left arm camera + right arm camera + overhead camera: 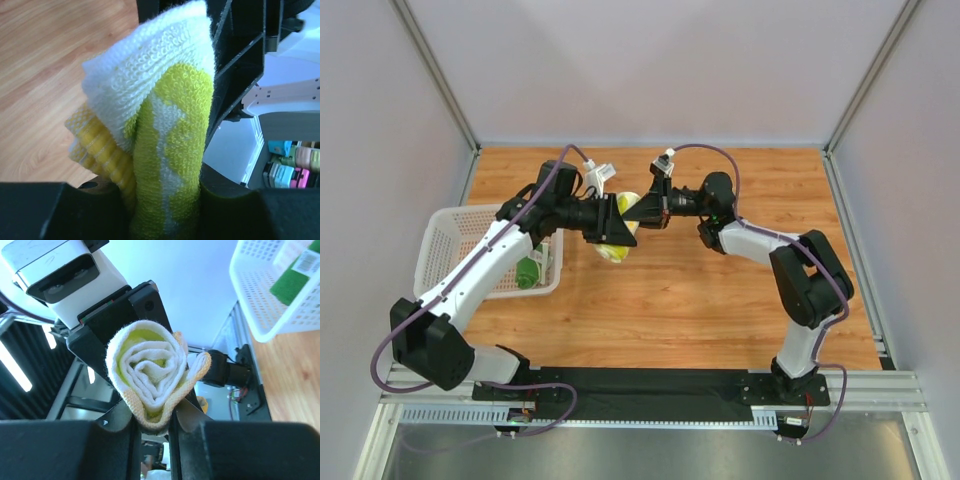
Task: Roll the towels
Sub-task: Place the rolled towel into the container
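The lime-yellow towel is rolled up and held in the air between both grippers above the table's middle. My left gripper is opening around it; in the left wrist view the towel fills the gap between the pads. My right gripper is shut on the roll's end; the right wrist view shows the spiral end pinched at its lower edge. The dark green towel lies in the white mesh basket, also seen in the right wrist view.
The basket stands at the table's left edge and shows in the right wrist view. The wooden table is walled on three sides. The two arms meet nose to nose over the centre.
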